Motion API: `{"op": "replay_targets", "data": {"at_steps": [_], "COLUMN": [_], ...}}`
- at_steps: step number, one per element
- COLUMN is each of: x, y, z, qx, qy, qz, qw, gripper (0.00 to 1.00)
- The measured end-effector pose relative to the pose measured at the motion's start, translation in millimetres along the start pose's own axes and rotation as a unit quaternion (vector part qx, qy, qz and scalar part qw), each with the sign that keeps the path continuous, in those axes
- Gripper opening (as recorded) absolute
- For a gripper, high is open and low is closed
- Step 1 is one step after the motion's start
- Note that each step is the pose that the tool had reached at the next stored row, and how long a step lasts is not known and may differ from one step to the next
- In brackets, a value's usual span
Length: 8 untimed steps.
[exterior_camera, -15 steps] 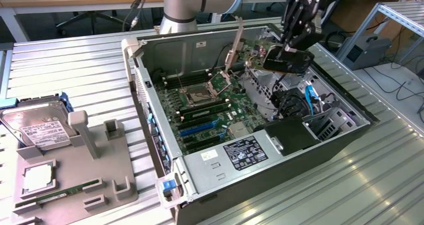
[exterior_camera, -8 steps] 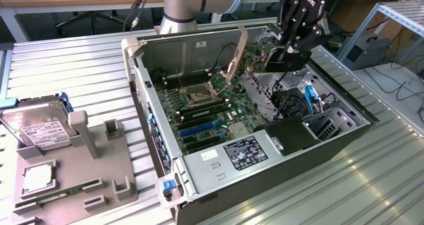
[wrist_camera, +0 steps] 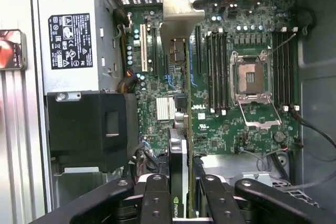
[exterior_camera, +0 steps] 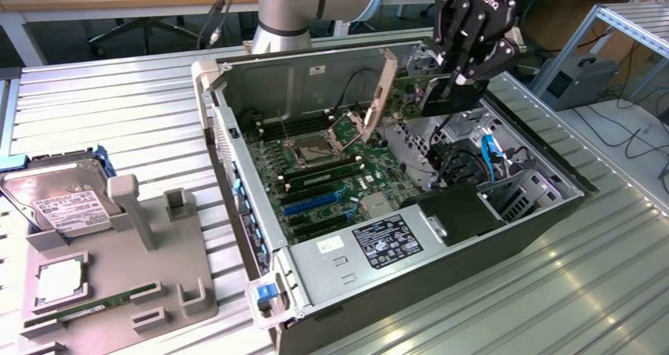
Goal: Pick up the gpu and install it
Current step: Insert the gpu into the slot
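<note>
My gripper (exterior_camera: 460, 77) hangs over the far side of the open computer case (exterior_camera: 232, 163), shut on the gpu (exterior_camera: 386, 85). The card is held on edge above the motherboard (exterior_camera: 324, 175), its long silvery end bracket pointing toward the case's rear wall. In the wrist view the gpu (wrist_camera: 178, 19) runs edge-on from between my black fingers (wrist_camera: 156, 200) out over the motherboard (wrist_camera: 220, 119), with its bracket at the far end. Below it lie the expansion slots (wrist_camera: 143, 56), and the card stands clear above them.
A silvery power supply (exterior_camera: 381, 241) with a label fills the near end of the case. On the exterior view's left a grey fixture (exterior_camera: 157, 261) holds a silver hard drive (exterior_camera: 63, 202), a CPU (exterior_camera: 61, 280) and a green RAM stick (exterior_camera: 94, 304).
</note>
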<state>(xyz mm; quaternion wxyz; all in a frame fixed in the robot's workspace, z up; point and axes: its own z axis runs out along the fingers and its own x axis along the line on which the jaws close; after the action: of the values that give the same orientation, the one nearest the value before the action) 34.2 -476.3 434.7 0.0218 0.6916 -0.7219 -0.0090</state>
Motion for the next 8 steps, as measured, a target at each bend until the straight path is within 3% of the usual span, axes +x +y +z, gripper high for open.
{"op": "replay_targets", "data": {"at_steps": [5, 8], "x": [-0.2, -1.9], "y": [0.0, 0.9], "z": [0.1, 1.2], "qx": [0.0000, 0.0116], "qy": [0.0000, -0.0004], "qz": [0.000, -0.003], "qw": [1.0000, 0.9999], "gripper": [0.27, 0.27]}}
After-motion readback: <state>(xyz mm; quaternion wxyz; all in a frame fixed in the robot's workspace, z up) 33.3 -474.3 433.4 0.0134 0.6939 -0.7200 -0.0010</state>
